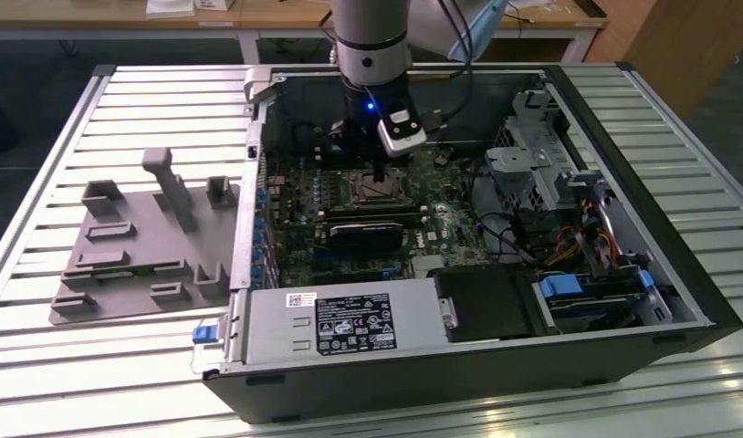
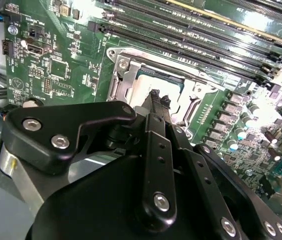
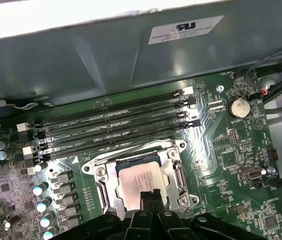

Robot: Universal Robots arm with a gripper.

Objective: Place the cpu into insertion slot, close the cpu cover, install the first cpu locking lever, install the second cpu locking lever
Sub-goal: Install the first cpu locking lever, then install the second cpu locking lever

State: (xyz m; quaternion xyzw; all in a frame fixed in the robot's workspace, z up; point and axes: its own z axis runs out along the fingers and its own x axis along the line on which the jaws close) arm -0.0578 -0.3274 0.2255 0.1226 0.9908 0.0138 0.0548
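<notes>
Exterior view has the arm reaching down into an open computer case [image 1: 469, 383] that lies on the slatted worktop [image 1: 128, 109], with the hand [image 1: 379, 173] low over the middle of the green board [image 1: 298, 210]. A grey moulded holder [image 1: 116, 265] lies at nine o'clock from the case, on the exterior view's left. In both wrist views the two black fingers [image 3: 145, 200] are pressed together, tips right at the edge of the cpu [image 3: 138, 177]. It sits flat in the insertion slot [image 3: 115, 172], and the cpu cover [image 3: 175, 172] lies down around it. Long memory slots [image 3: 116, 127] run just beside.
</notes>
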